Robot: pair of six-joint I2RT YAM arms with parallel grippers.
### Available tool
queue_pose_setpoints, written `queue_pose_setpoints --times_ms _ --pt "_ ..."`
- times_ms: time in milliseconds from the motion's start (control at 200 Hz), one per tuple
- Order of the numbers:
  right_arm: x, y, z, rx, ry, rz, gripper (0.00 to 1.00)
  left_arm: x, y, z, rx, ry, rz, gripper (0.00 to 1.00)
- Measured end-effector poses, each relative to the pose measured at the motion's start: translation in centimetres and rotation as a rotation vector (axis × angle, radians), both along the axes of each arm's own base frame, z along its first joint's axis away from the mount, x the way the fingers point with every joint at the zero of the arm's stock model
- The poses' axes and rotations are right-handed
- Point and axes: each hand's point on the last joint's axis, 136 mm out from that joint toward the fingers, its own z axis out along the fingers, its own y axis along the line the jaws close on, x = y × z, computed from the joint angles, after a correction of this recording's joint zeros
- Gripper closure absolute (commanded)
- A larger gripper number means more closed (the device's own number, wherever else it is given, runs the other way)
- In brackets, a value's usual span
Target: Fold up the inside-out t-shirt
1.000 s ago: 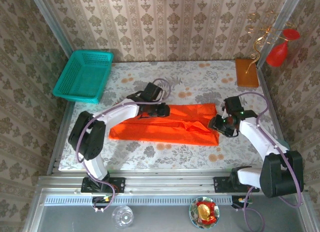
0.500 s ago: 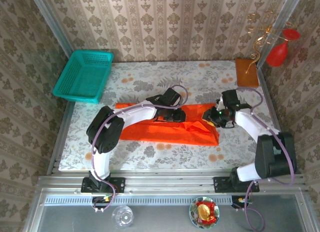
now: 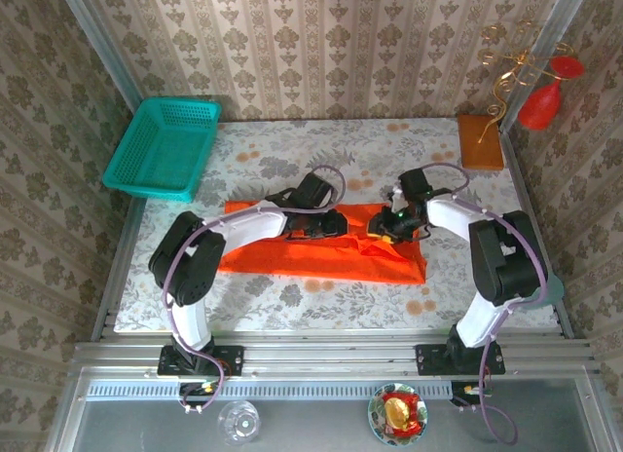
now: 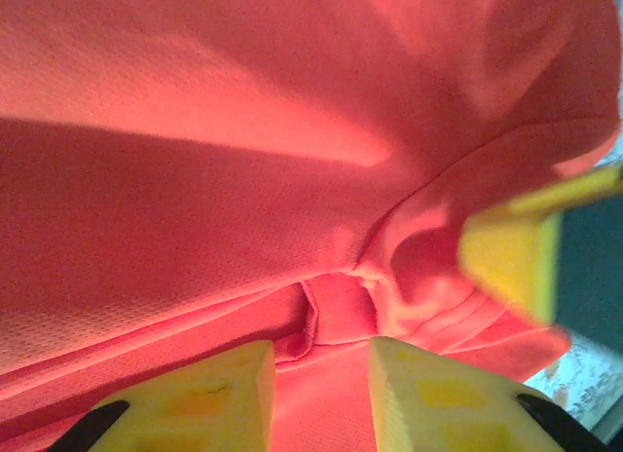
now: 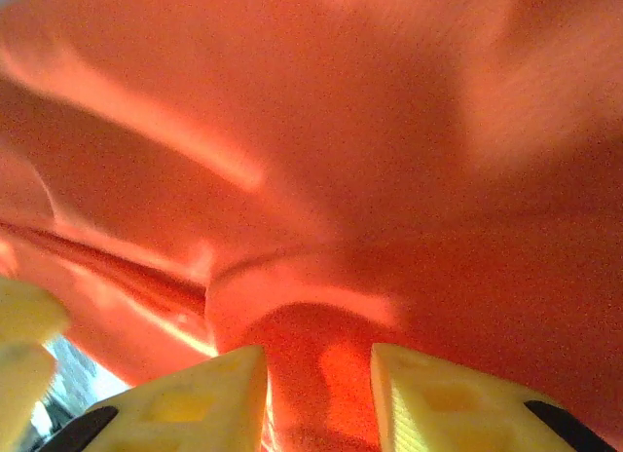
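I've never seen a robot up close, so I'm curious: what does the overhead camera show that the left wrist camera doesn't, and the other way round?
Overhead: both arms, the patterned table, the t-shirt lying as a long flat band, plus a teal basket, a brown block and a red vase. Left wrist: the cloth's weave and seams up close, with a bunched fold just beyond the yellow fingers of the left tool. Both: the orange-red t-shirt with the left tool on it.

Mock home: wallpaper [image 3: 341,53], floral tablecloth [image 3: 292,145].
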Motion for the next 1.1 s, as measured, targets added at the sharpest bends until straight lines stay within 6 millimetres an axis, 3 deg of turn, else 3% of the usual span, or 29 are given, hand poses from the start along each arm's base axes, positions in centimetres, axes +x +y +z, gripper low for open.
queue_pose_setpoints --times_ms 165,385,695,1100 --pt "-3.7 1.0 -0.3 -0.006 0.040 0.041 0.67 -0.2 -0.3 0.0 -0.013 0.009 -0.011 0.68" --pt "-4.1 -0.2 2.0 -0.010 -0.002 0.005 0.67 -1.2 -2.6 -0.9 -0.022 0.043 -0.069 0.67" --pt "-5.4 -5.1 4.2 -0.055 -0.062 -0.134 0.65 -2.7 -4.6 -2.2 -0.020 0.080 -0.125 0.60" --pt "-7.1 -8.5 2.9 -0.124 -0.028 -0.237 0.63 -3.7 -5.5 -3.7 0.008 0.117 -0.151 0.66"
